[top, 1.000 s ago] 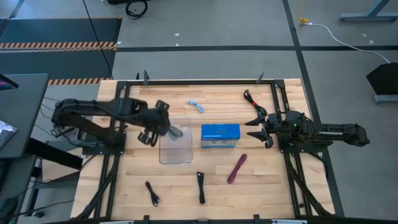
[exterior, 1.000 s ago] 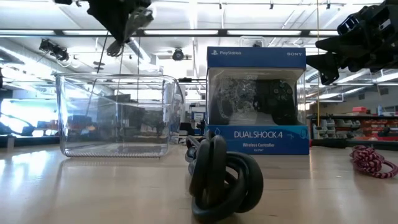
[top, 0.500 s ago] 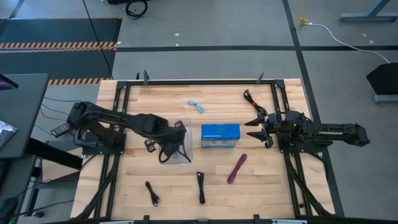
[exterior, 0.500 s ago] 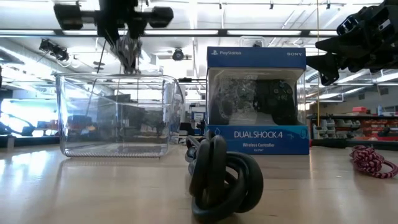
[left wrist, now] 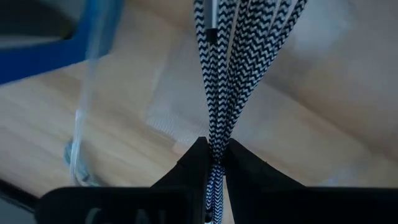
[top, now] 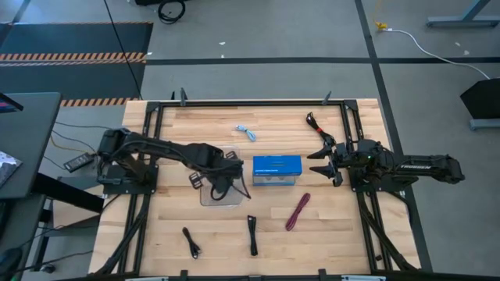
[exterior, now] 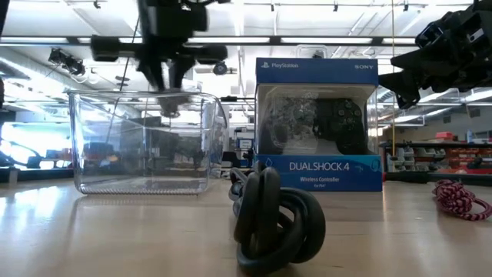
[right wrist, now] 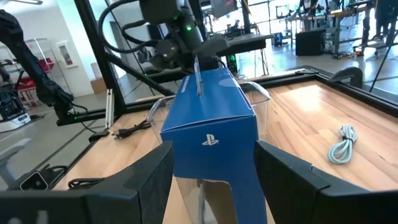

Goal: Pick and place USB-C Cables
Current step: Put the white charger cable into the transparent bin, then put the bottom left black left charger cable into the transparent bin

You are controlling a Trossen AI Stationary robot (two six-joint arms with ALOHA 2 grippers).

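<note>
Two arms are over the table. The left gripper [top: 222,176] hangs above the clear tray [top: 207,197], its fingers [left wrist: 189,165] pinched tight on a black-and-white braided cable [left wrist: 225,74]. In the left wrist view the doubled strands fan out from between the fingertips toward the tray floor and the wood beneath. In the low view the gripper [exterior: 171,91] sits right at the tray's top rim [exterior: 138,94], the cable's end dangling just inside the rim.

The right gripper [top: 319,159] hovers just beside the blue box [top: 276,169], on its right, touching nothing. Its fingers [right wrist: 283,171] are spread wide, and in the right wrist view the box [right wrist: 208,121] shows between them.

Five more cables lie loose on the table. A light blue cable [top: 246,133] rests behind the box, well apart from both grippers. A black-and-red cable [top: 314,122] lies near the far right rail. A maroon cable [top: 298,211] lies in front of the box, to its right. A black cable [top: 252,234] lies in front of the tray and box, and a second black cable [top: 191,242] lies near the front edge to its left. In the low view the nearer black cable [exterior: 273,223] is a coiled bundle close to the camera, and the maroon one [exterior: 459,200] shows at the right edge.
</note>
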